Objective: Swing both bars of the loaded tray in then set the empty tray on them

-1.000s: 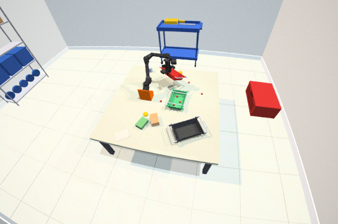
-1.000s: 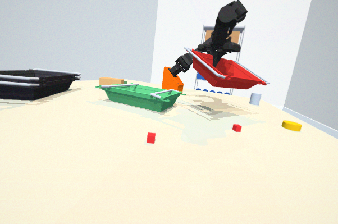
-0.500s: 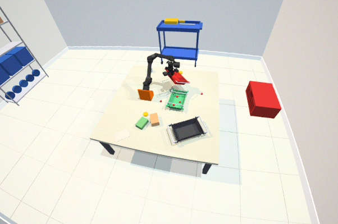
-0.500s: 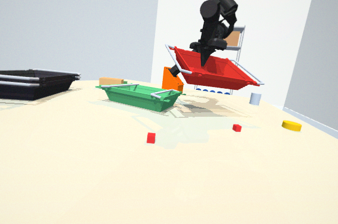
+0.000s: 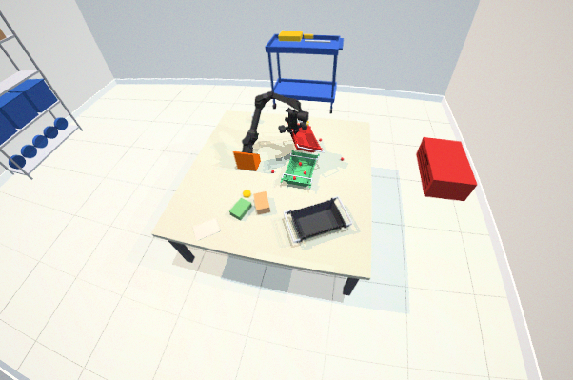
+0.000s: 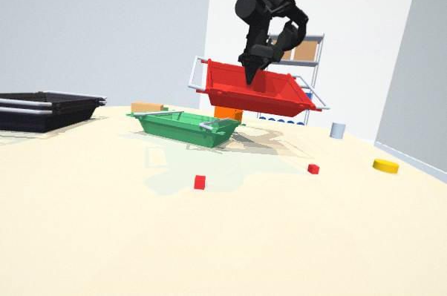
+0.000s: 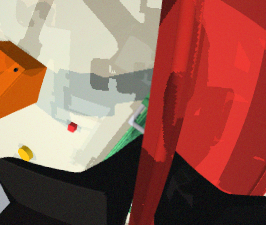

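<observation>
Already both bars lie across the green tray (image 5: 311,170) (image 6: 178,130) (image 7: 128,135); my hand (image 5: 296,130) (image 6: 249,83) (image 7: 149,141) grips the red tray (image 5: 305,139) (image 6: 256,96) (image 7: 208,99), still to be set down.

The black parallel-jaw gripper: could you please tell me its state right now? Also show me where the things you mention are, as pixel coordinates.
Black gripper (image 5: 294,132) (image 6: 249,83) (image 7: 149,141): closed on a side wall of the red plastic tray (image 5: 306,138) (image 6: 256,99) (image 7: 223,99).

Black tray (image 5: 311,211) (image 6: 56,118), near surface's (image 5: 224,247) near right corner in top view. Tan block (image 5: 262,203) (image 6: 147,107) beside green block (image 5: 240,209), between left and right edges; yellow disc (image 5: 246,193) (image 7: 25,152) near both. Pale flat rectangle (image 5: 207,229) by near left corner. 1 grey cylinder (image 6: 338,130) upright. Past far edge: blue cart (image 5: 302,50). Off right edge: red box (image 5: 447,166). Off left: shelf rack (image 5: 48,151) (image 6: 302,63).
</observation>
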